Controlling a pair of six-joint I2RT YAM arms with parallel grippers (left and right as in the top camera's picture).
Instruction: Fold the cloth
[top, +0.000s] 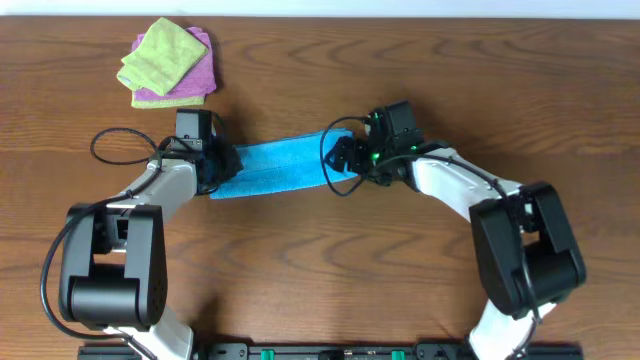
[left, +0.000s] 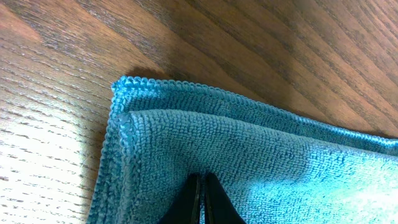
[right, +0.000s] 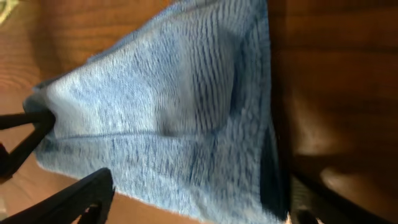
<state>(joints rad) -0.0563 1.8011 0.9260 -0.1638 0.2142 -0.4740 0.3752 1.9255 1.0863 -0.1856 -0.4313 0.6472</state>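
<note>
The sky-blue cloth (top: 275, 167) lies on the wooden table as a long folded strip between my two grippers. My left gripper (top: 218, 165) is at the strip's left end. In the left wrist view its fingers (left: 203, 177) are pressed together on the cloth (left: 261, 149), just inside the stitched corner, with two layers showing. My right gripper (top: 345, 160) is over the strip's right end. In the right wrist view its fingers (right: 199, 193) are spread wide, with the cloth (right: 174, 106) lying between and beyond them, not gripped.
A lime-green folded cloth (top: 160, 55) lies on a purple folded cloth (top: 192, 82) at the back left of the table. A black cable loop (top: 110, 145) hangs beside the left arm.
</note>
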